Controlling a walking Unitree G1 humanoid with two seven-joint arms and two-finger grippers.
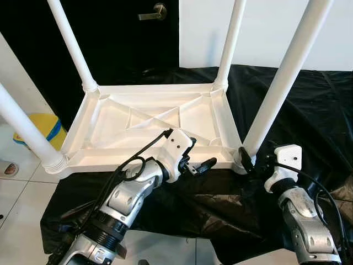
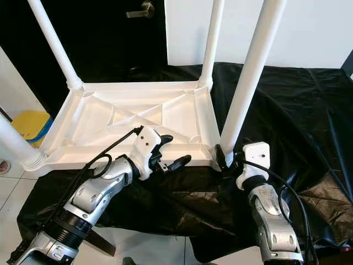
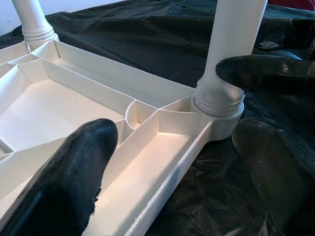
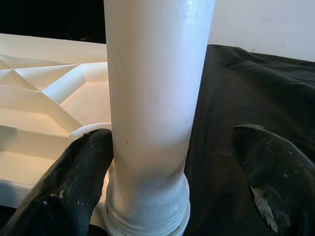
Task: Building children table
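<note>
A white plastic children's table (image 1: pixel 138 163) lies upside down on a black cloth, its four legs pointing up. My right gripper (image 1: pixel 255 159) is open around the base of the near right leg (image 1: pixel 281 77). In the right wrist view one finger (image 4: pixel 74 182) touches that leg (image 4: pixel 152 98) and the other finger (image 4: pixel 275 172) stands apart from it. My left gripper (image 1: pixel 199 160) is open at the table's near rim, just left of that corner. One of its fingers (image 3: pixel 74 182) is over the ribbed underside (image 3: pixel 59 108) and the other (image 3: pixel 275 167) is outside the rim.
The black cloth (image 1: pixel 309 110) spreads out to the right and toward me over white floor tiles (image 1: pixel 16 193). A yellow tub (image 1: pixel 47 127) sits by the near left leg (image 1: pixel 22 130). Behind the table are a dark door with a handle (image 1: pixel 154 12) and a white wall.
</note>
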